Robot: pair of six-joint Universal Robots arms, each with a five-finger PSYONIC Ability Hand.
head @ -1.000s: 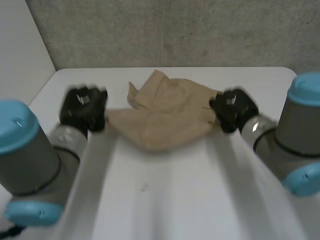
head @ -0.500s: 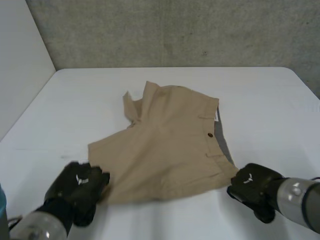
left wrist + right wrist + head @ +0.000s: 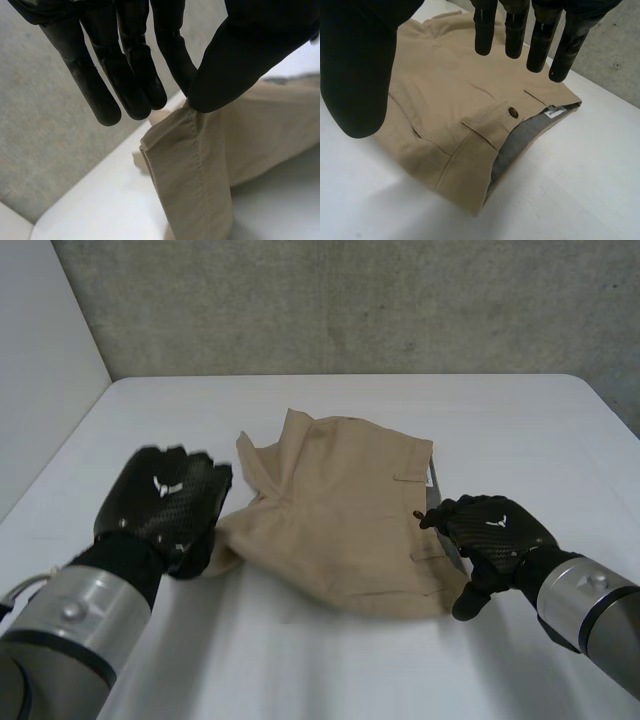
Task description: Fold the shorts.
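Head view: your tan shorts (image 3: 340,525) lie mid-table (image 3: 330,670), in front of a concrete wall (image 3: 350,300). The left hand (image 3: 165,502) is at the left leg's edge, where the cloth is bunched. The right hand (image 3: 495,532) sits at the waistband side, partly covering that corner.

Left wrist view: thumb (image 3: 240,60) and one finger (image 3: 172,55) pinch the stitched hem. The cloth hangs from them in a fold, and the other fingers are straight.

Right wrist view: you have the right hand released. Its fingers (image 3: 512,30) are straight and spread and its thumb (image 3: 357,65) is apart, all clear above the shorts. Beneath the hand you can see a button (image 3: 513,113), the grey waistband lining (image 3: 517,145) and a label (image 3: 554,112).

Against half a second ago, the shorts are narrower. The left leg is drawn in towards the middle, the left hand is higher and further in, and the right hand has left the near corner for the waistband.
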